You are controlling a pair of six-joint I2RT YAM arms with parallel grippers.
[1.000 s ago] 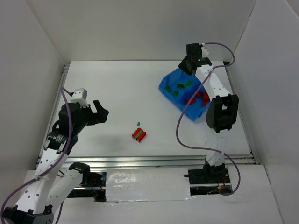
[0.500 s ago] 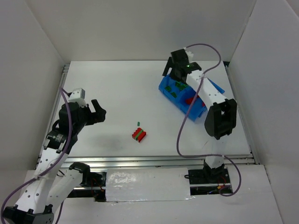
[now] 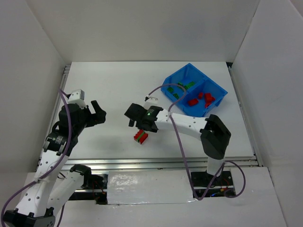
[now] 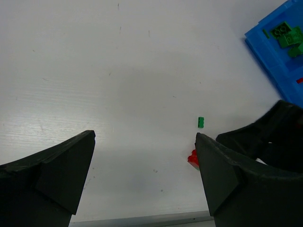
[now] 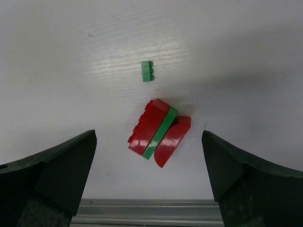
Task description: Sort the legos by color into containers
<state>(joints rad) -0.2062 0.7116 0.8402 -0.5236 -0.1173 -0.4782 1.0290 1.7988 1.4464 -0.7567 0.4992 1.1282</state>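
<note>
We see bare table (image 4: 94,71) all round the stack (image 5: 158,133), only a loose green brick (image 5: 147,71) near it. The right arm (image 3: 184,124) spans the way between stack and bin (image 3: 213,101).

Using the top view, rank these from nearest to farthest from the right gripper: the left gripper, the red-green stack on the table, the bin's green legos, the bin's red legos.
1. Red-green stack, on the table just on the near-edge side of the right gripper.
2. Left gripper, off to its left.
3. Green legos, in the blue bin's nearer compartment.
4. Red legos, in the farther compartment.
</note>
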